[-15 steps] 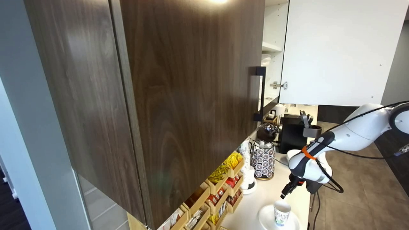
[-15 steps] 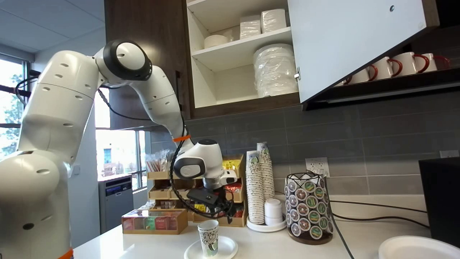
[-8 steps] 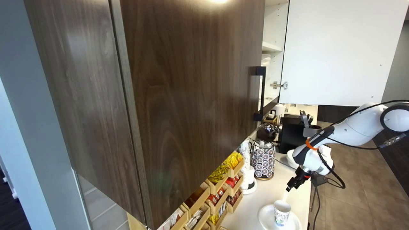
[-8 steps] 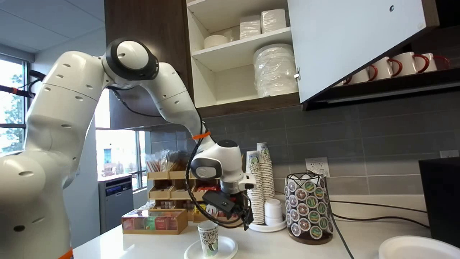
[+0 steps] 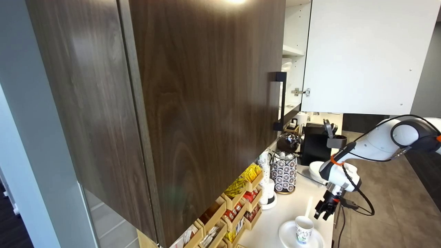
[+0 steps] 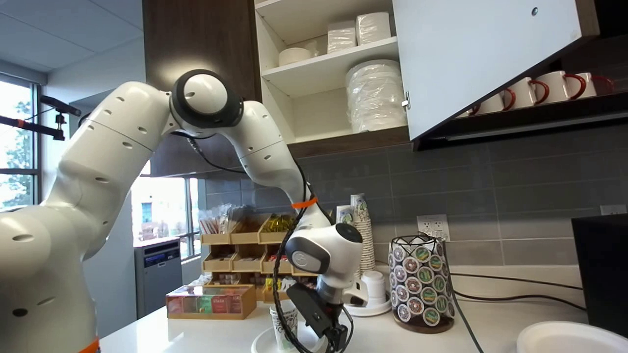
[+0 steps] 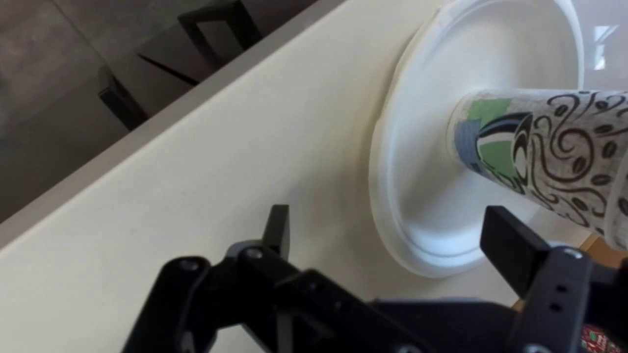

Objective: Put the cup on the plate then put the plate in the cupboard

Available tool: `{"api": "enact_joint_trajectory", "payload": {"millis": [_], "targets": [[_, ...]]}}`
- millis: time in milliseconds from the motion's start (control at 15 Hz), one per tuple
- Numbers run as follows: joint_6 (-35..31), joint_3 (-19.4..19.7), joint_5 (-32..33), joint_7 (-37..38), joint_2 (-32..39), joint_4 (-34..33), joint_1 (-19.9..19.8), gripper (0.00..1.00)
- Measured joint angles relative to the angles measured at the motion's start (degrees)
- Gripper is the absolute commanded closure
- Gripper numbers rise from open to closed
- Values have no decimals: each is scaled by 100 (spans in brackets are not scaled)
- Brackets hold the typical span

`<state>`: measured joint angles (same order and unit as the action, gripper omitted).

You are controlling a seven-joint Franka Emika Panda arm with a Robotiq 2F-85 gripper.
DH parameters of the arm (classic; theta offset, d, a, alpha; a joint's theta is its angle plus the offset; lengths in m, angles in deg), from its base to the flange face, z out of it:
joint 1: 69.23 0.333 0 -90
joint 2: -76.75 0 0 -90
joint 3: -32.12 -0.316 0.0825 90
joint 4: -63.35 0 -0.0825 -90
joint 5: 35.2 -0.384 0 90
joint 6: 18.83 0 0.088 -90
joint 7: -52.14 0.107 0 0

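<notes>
Cup (image 7: 554, 152) upright on plate (image 7: 424, 206); cupboard (image 6: 319, 113) open; fingers (image 7: 512, 247) well apart near plate, height above counter (image 7: 221, 196) unclear.

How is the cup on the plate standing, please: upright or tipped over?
Upright: the cup stands base-down on the plate, its mouth facing up in both exterior views.

We held our white arm (image 6: 205, 98) in a high arch, the tool (image 7: 390, 225) tilted downward, its fingers (image 7: 512, 250) (both black) spread wide.
</notes>
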<state>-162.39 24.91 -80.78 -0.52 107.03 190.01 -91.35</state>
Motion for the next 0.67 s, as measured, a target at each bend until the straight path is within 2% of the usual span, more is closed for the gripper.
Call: {"api": "enact_joint_trajectory", "payload": {"millis": [400, 667], "targets": [[902, 114, 0, 37, 756, -674, 20, 0], [1182, 182, 0, 201, 1079, -998, 55, 0]]}}
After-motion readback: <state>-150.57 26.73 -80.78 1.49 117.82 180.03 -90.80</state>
